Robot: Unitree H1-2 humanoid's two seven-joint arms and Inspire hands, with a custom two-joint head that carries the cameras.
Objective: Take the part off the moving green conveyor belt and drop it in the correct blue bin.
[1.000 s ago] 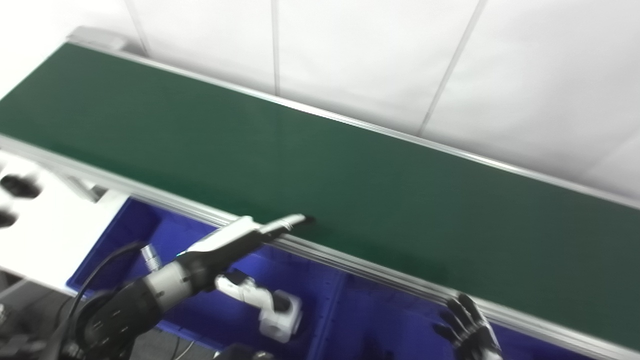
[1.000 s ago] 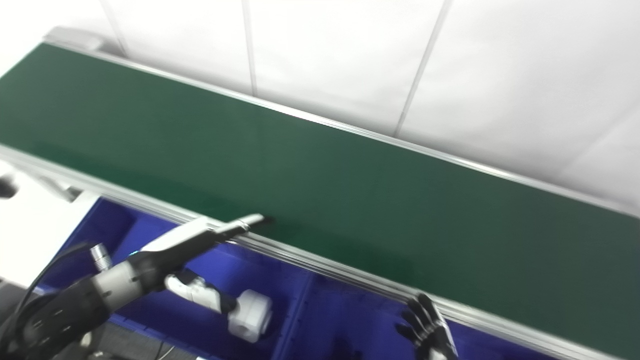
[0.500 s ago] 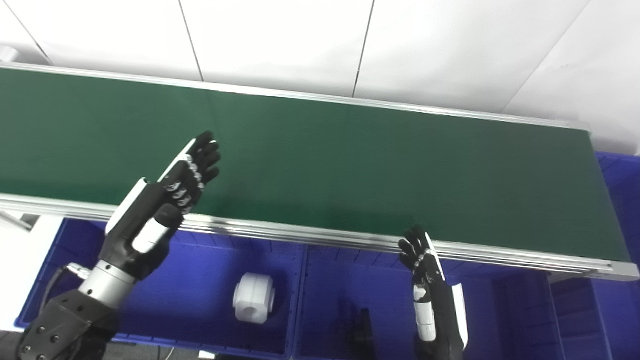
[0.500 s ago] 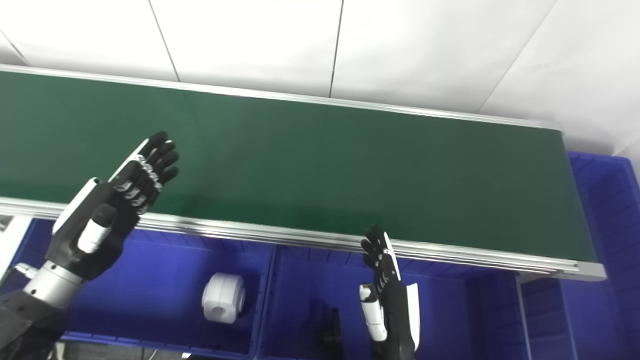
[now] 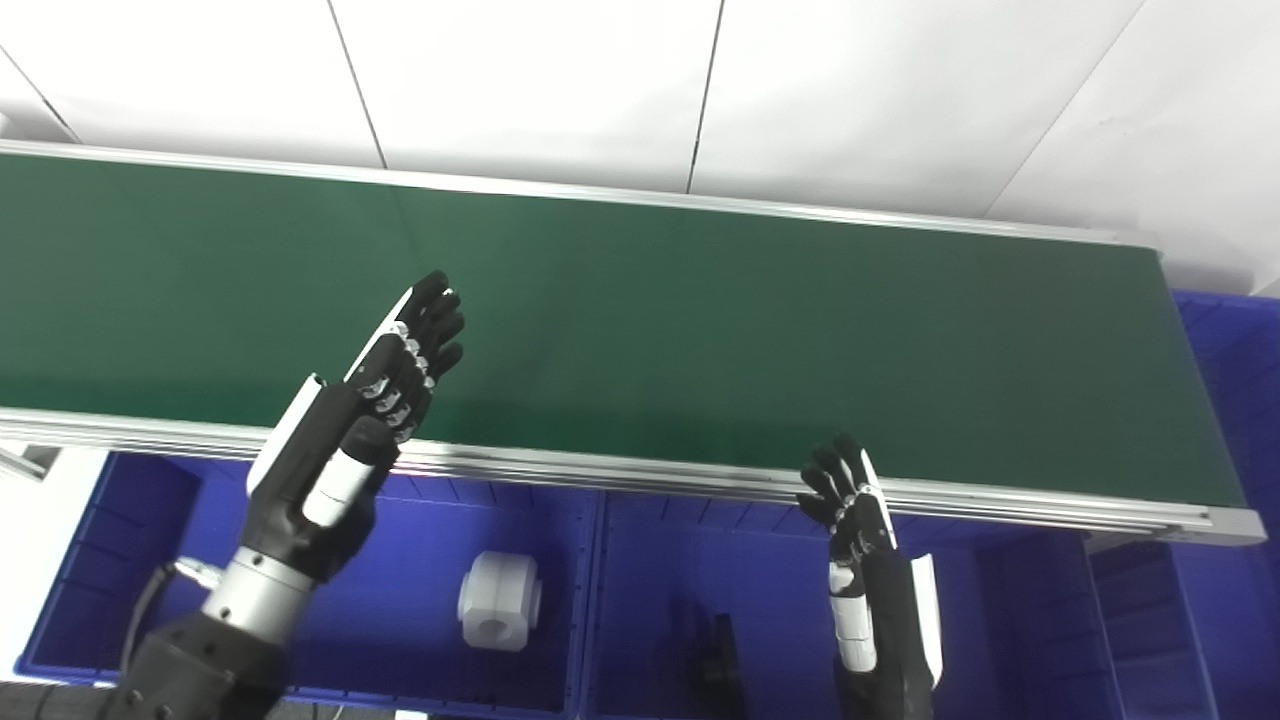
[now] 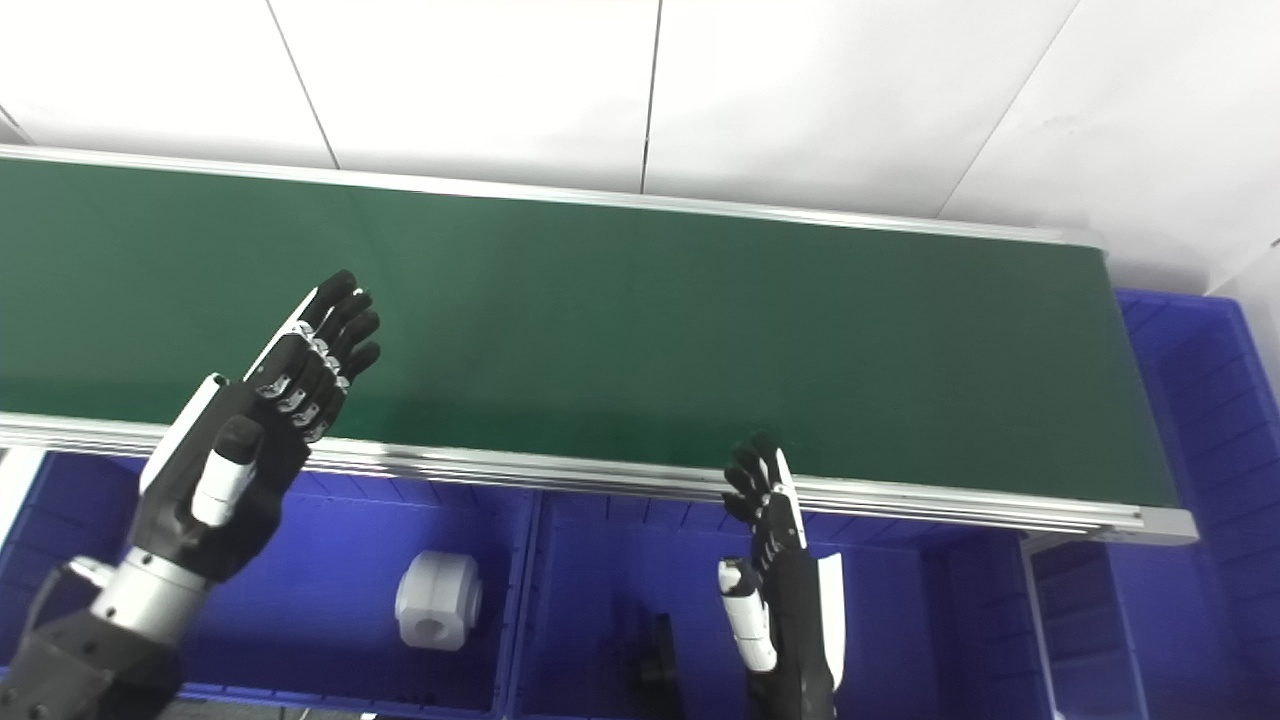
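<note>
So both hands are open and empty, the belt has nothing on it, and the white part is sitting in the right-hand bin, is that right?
Not quite. The white part sits in the left blue bin, as the left eye view shows. The rest holds: the left hand and right hand are open and empty, and the green belt carries nothing.

A white panelled wall (image 5: 540,90) is filling the whole upper part of both views. Thin dark seams (image 5: 705,95) are dividing it into broad panels and are slanting across the picture, those on the right leaning more steeply than those on the left. Bright, even light is washing the panels almost blank, while a faint grey shade is gathering on the rightmost panel (image 5: 1180,130). At the lower left edge a plain white surface (image 5: 30,530) is showing only as a small patch; what it belongs to cannot be told.
</note>
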